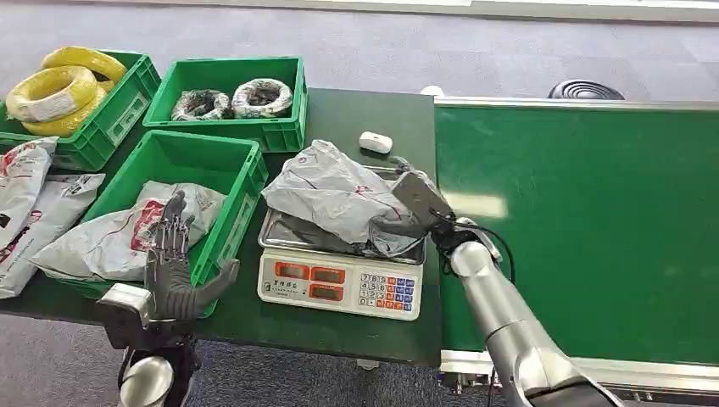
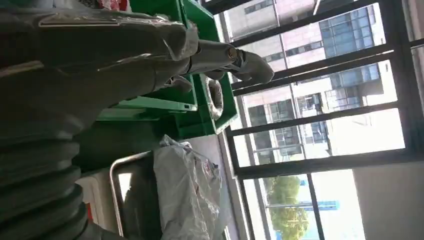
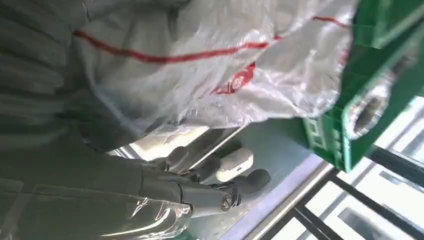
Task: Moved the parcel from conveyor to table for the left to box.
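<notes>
On the scale pan, head view: the parcel (image 1: 335, 193), a grey poly mailer with red print, lies crumpled across the scale (image 1: 339, 284), between the near green crate (image 1: 242, 199) and the conveyor (image 1: 585, 229).
Right hand, head view: the right hand (image 1: 405, 222) sits at the parcel's conveyor-side edge, touching the film; whether the fingers are clamped on it I cannot tell.
Left hand, head view: the left hand (image 1: 174, 267) is raised by the crate's near corner, fingers apart, holding nothing.
Left wrist view: the parcel (image 2: 187, 190) sags over the pan rim; its film is wrinkled and glossy.
Right wrist view: film of the parcel (image 3: 210, 65) bunches close above the thumb; fingers (image 3: 220, 192) are stretched out below the film; grip unclear.
Handling (judgement): light, soft, slippery, not fragile; contents shift.
Hold (judgement): gather a bunched fold near an edge or corner, not the flat face.
</notes>
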### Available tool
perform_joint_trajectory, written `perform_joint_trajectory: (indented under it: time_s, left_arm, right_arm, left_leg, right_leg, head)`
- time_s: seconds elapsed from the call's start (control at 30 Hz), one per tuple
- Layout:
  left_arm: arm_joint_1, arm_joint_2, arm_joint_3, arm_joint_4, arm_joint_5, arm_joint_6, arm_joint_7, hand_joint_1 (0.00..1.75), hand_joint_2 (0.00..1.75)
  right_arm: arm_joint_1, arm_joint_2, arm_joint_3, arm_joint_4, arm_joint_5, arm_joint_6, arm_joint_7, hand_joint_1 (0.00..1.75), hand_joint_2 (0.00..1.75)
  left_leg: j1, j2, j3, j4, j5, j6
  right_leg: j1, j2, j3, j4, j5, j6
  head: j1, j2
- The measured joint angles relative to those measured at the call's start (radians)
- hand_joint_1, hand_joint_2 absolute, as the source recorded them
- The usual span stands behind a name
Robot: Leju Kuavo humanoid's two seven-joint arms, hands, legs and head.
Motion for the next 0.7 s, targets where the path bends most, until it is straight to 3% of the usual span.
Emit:
perform_joint_trajectory:
  time_s: [0.2, 0.4, 0.7]
  left_arm:
    - [-0.017, -0.001, -0.002, 0.048, -0.024, 0.001, 0.002, 0.00, 1.75]
    - [-0.088, 0.000, -0.024, 0.139, -0.109, 0.052, 0.053, 0.00, 1.75]
    - [-0.221, 0.024, -0.055, 0.239, -0.270, 0.142, 0.097, 0.00, 1.75]
  right_arm:
    - [0.107, -0.022, -0.116, -0.134, -0.115, 0.014, -0.103, 0.00, 1.75]
    - [0.210, -0.030, -0.195, -0.303, -0.320, 0.129, -0.130, 0.00, 1.75]
    - [0.415, -0.048, -0.299, -0.602, -0.431, 0.004, -0.151, 0.00, 1.75]
  left_leg:
    - [0.000, 0.000, 0.000, 0.000, 0.000, 0.000]
    - [0.000, 0.000, 0.000, 0.000, 0.000, 0.000]
    - [0.000, 0.000, -0.001, 0.000, 0.000, 0.000]
  right_leg:
    - [0.000, 0.000, -0.001, 0.000, 0.000, 0.000]
    - [0.000, 0.000, -0.001, 0.000, 0.000, 0.000]
    - [0.000, 0.000, -0.001, 0.000, 0.000, 0.000]
  head:
    - [0.000, 0.000]
    - [0.000, 0.000]
    - [0.000, 0.000]
